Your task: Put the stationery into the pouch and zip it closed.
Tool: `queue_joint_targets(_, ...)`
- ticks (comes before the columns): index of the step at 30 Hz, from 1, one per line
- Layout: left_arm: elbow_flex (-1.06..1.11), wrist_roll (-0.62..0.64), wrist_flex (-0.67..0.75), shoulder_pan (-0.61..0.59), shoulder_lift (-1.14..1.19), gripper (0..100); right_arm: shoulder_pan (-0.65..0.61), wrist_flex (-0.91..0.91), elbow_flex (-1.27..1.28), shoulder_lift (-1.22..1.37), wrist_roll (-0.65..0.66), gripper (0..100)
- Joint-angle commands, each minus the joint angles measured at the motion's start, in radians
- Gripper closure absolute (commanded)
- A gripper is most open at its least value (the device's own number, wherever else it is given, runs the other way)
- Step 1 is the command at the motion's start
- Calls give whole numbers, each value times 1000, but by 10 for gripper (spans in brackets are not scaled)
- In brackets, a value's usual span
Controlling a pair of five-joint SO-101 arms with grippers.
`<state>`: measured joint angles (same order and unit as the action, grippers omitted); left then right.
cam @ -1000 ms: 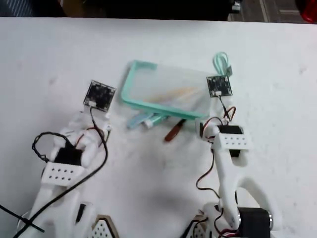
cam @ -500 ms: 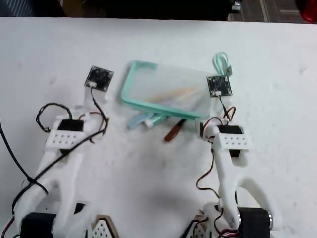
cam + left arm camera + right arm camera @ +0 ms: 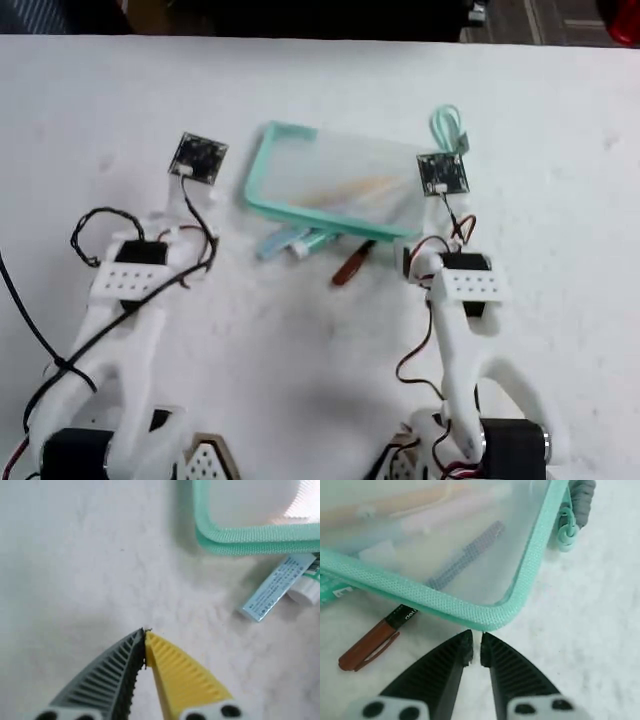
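Observation:
The translucent pouch [image 3: 335,185] with a teal rim lies flat mid-table, holding several pens [image 3: 445,510]. Outside it, against its near edge, lie a pale blue tube [image 3: 290,242] and a brown pen [image 3: 352,264]. My left gripper [image 3: 145,634], grey and yellow, is shut and empty over bare table, short of the pouch's corner [image 3: 235,535] and the tube [image 3: 272,592]. My right gripper [image 3: 476,649], black, is shut with nothing in it, its tips just short of the pouch's other near corner [image 3: 495,617]. The brown pen [image 3: 370,640] lies beside it.
A teal zip-pull loop [image 3: 447,127] on a grey cord [image 3: 582,495] sticks out at the pouch's far right corner. The left arm [image 3: 130,285] and right arm [image 3: 465,285] flank the pouch. White table [image 3: 320,360] spreads all round; its far edge runs along a dark strip.
The left arm has swung up and straightened, carrying its wrist farther from the table's front edge towards the pouch's left end. The right arm, pouch, tube and pen have not moved.

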<state>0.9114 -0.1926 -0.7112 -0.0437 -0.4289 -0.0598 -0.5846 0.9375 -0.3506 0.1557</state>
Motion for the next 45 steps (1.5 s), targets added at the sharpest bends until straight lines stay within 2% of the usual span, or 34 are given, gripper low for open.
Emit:
queue_joint_targets(1,-57,5,-3,-8,-2,979,18,24,-14,-36,-8,899)
queue_joint_targets(9,-57,38,-3,-8,-1,967,18,24,-14,-36,-15,799)
queue_joint_targets(13,-57,55,-3,-8,1,858,18,24,-14,-36,-12,774)
queue_joint_targets(15,-57,55,-3,-8,1,847,16,24,-14,-36,-8,780)
queue_joint_targets(18,-57,48,-3,-7,1,854,16,24,-14,-36,-8,878)
queue_joint_targets(20,-55,46,-3,-7,1,916,16,24,-14,-39,-8,978)
queue_joint_targets(21,-55,46,-3,-8,1,969,16,24,-14,-41,-8,988)
queue_joint_targets(22,-55,46,-3,-8,1,989,16,24,-12,-42,-8,958)
queue_joint_targets(29,-55,55,-3,-8,1,928,18,24,-12,-39,-14,773)
queue_joint_targets(33,-55,57,-3,-8,1,848,18,24,-14,-39,-14,746)
queue_joint_targets(36,-55,57,-3,-8,1,828,19,28,-25,-39,-15,746)
queue_joint_targets(39,-55,52,-3,-4,1,828,90,35,-66,-33,-21,746)
queue_joint_targets(43,-38,54,25,-4,1,828,254,18,-127,-8,-173,745)
queue_joint_targets(45,2,55,87,-4,1,828,315,-13,-196,44,-184,745)
